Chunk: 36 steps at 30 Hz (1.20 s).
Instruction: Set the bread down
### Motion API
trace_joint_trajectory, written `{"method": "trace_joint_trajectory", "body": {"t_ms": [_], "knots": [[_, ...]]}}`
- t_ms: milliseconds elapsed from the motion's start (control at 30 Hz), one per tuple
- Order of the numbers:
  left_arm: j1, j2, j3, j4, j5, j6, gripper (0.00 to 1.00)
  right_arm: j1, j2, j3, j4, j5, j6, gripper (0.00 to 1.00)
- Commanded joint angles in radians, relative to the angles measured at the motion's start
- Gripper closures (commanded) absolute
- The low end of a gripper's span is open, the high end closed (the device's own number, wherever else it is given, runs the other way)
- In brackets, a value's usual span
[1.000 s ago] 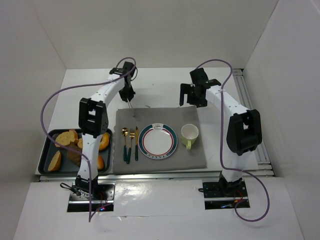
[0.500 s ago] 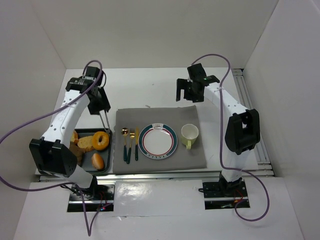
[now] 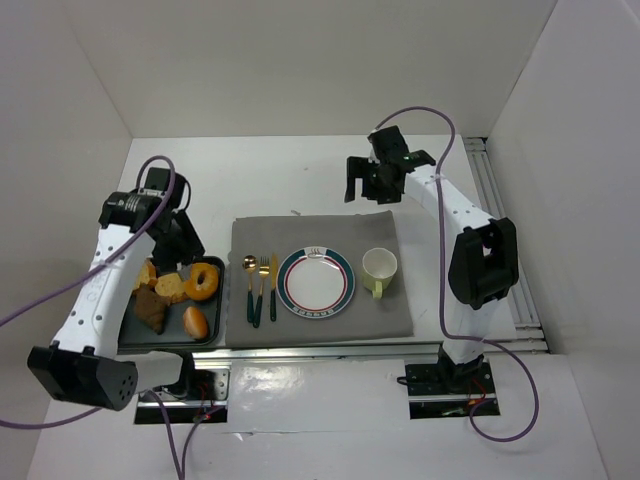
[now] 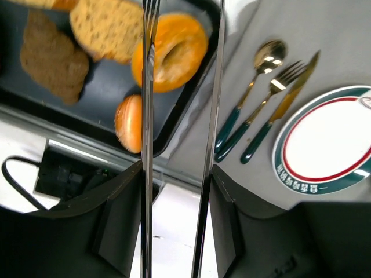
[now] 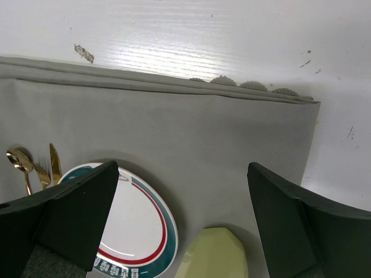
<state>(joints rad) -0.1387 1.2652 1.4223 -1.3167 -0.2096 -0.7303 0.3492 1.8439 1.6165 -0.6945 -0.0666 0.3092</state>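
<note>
Left gripper (image 4: 184, 14) is the nearer arm. Its long thin fingers (image 4: 146, 116) are spread and pinch nothing. The bagel (image 4: 171, 52) lies flat on the tray (image 4: 98, 95), upper centre of the wrist view, between the fingertips. Right gripper (image 5: 182, 202) is wide open and empty, over the upper mat (image 5: 174, 121).

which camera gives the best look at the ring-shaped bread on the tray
The left wrist view: it shows the ring-shaped bread close and large, hole and crust clear, though a thin metal prong crosses its left side. The top view shows the bread whole but small. The right wrist view does not show it.
</note>
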Motion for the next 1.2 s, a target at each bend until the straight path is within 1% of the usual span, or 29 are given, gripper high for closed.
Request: {"method": "trace_joint_trajectory", "body": {"t_ms": [0,33,100,233,367,500,700,867,933,967,1033,1133,1167], "knots": [[0.051,-0.059,-0.089,-0.050,0.029,-0.044,0.42,0.011,-0.003,0.033,0.036,-0.010,-0.012,0.01],[0.060,-0.075,-0.111,-0.050,0.057,-0.053,0.42,0.011,-0.003,0.033,0.036,-0.010,-0.012,0.01],[0.070,-0.118,-0.172,-0.050,0.071,-0.066,0.42,0.020,-0.003,0.033,0.036,-0.010,-0.012,0.01],[0.120,-0.151,-0.233,-0.050,0.072,-0.066,0.41,0.020,-0.012,0.033,0.036,-0.010,-0.012,0.01],[0.120,-0.123,-0.246,-0.050,0.094,-0.044,0.40,0.030,-0.012,0.022,0.036,-0.010,-0.012,0.01],[0.120,-0.113,-0.246,-0.027,0.162,-0.020,0.40,0.039,-0.012,0.022,0.036,-0.010,-0.012,0.01],[0.120,-0.132,-0.246,-0.027,0.176,-0.009,0.40,0.048,-0.012,0.031,0.036,-0.010,-0.012,0.01],[0.120,-0.122,-0.287,-0.026,0.176,0.000,0.31,0.057,-0.012,0.031,0.036,-0.010,-0.012,0.01],[0.129,-0.122,-0.327,0.005,0.188,0.000,0.31,0.057,-0.012,0.031,0.036,-0.010,-0.012,0.01],[0.129,-0.122,-0.338,0.014,0.197,0.000,0.32,0.066,-0.012,0.031,0.027,-0.010,-0.012,0.01],[0.142,-0.122,-0.347,0.025,0.209,0.009,0.41,0.066,-0.012,0.031,0.027,-0.001,-0.012,0.01],[0.142,-0.131,-0.263,0.008,0.185,0.009,0.55,0.066,-0.012,0.020,0.027,0.008,-0.012,0.01],[0.142,-0.132,-0.213,-0.024,0.164,0.000,0.64,0.066,-0.012,0.020,0.027,0.008,-0.012,0.01]]}}
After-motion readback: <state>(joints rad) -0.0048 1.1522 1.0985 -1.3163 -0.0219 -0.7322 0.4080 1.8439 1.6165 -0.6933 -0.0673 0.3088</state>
